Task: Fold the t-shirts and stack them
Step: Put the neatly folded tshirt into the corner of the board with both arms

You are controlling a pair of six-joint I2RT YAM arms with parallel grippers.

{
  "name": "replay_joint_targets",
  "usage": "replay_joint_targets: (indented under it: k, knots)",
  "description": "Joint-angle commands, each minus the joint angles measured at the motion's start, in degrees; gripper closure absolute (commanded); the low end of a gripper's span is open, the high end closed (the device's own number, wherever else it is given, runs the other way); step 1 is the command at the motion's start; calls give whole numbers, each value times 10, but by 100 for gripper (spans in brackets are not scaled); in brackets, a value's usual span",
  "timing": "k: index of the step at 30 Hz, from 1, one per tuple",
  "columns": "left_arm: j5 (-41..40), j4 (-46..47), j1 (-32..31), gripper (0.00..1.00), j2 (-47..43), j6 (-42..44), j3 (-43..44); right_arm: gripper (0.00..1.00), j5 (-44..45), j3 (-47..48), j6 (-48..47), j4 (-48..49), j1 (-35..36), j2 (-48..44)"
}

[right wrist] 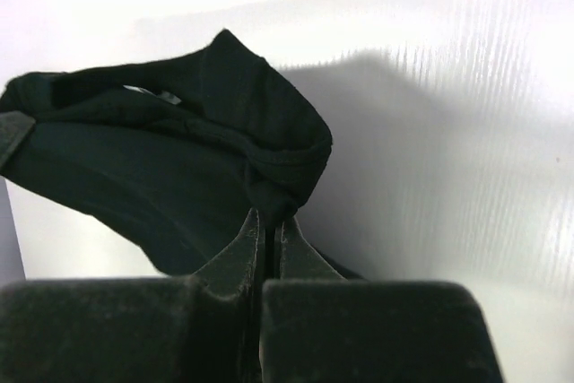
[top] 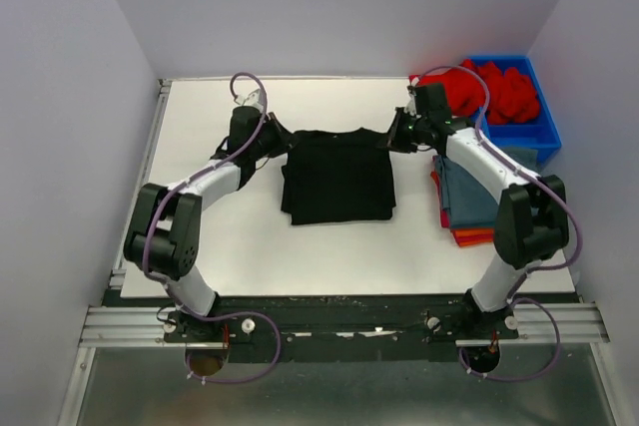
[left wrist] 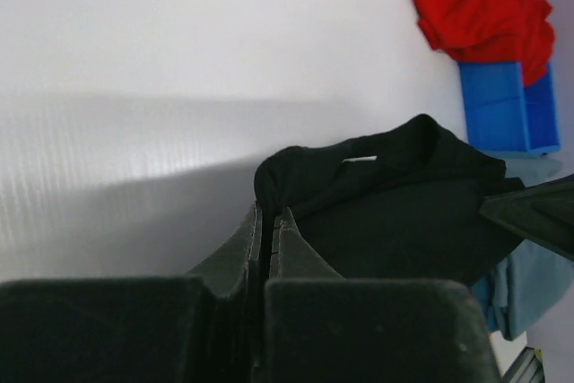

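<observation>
Left claw (left wrist: 271, 214) and right claw (right wrist: 267, 217) are pinched on far corners of the soft black cloth t-shirt (top: 337, 177), edged by open white tabletop (top: 240, 236).

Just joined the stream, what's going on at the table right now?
The left gripper and right gripper are each shut on a collar-end corner of the black t-shirt mid-table. A folded stack, slate-blue on top, lies to its right. Red shirts sit in the blue bin.
</observation>
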Motion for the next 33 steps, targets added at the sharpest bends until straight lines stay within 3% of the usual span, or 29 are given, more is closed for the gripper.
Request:
replay_joint_targets:
  k: [1, 8, 15, 24, 33]
  knots:
    - [-53, 20, -23, 100, -103, 16, -28, 99, 30, -51, -19, 18, -3, -94]
    - [-131, -48, -92, 100, -244, 27, -22, 99, 104, -73, -26, -44, -10, -257]
    - [-212, -108, -195, 100, -306, -4, 23, 99, 229, -1, -22, -206, -37, -378]
    - [-280, -80, -360, 100, -219, -27, 94, 99, 368, 41, -20, -299, -122, -444]
    - [-333, -68, -493, 100, -83, -6, 209, 99, 355, 41, -46, -303, -300, -430]
